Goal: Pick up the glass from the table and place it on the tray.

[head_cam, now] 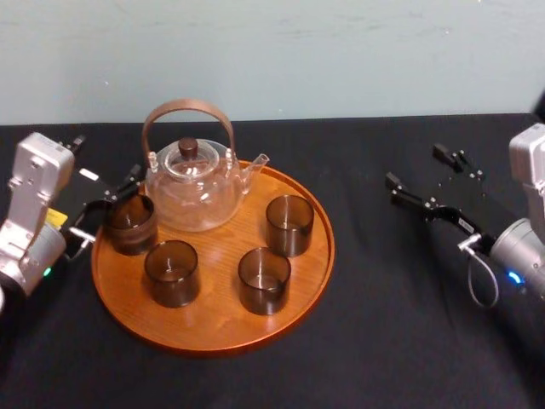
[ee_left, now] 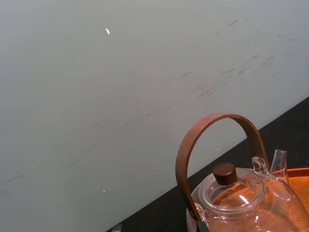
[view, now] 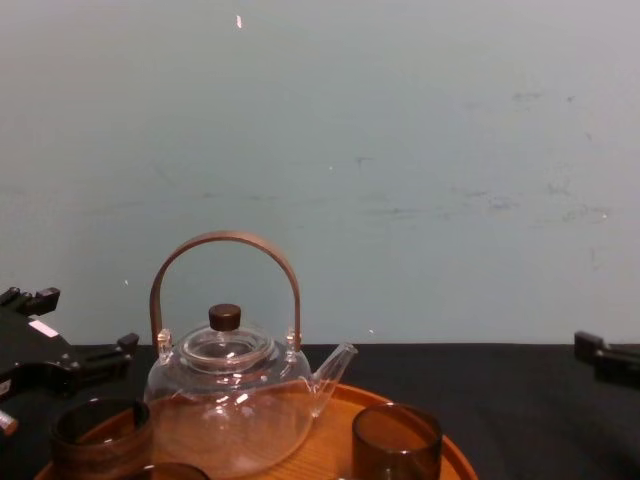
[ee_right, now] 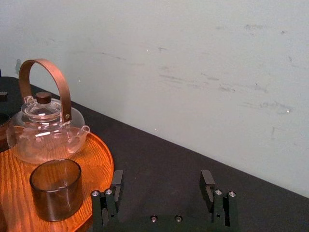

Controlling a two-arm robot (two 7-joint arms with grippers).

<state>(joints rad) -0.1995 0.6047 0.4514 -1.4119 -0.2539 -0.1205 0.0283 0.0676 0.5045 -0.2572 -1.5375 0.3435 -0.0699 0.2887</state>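
Left gripper point(head_cam: 119, 199): at tray's left rim, fingers spread, higher than glass point(head_cam: 130, 225), not around it.
Glass: upright on tray point(head_cam: 213, 328), just inside its left rim, beside teapot point(head_cam: 194, 183).
Right gripper point(head_cam: 416, 167): fingers spread, nothing betw. them, over black table point(head_cam: 383, 341), well apart from tray's right rim.
Also on tray — 3 more smoky tumblers point(head_cam: 171, 273), across its near and right parts.
Markings: yellow sticker point(head_cam: 56, 218) on left arm, just off tray's left rim — text too small to read.
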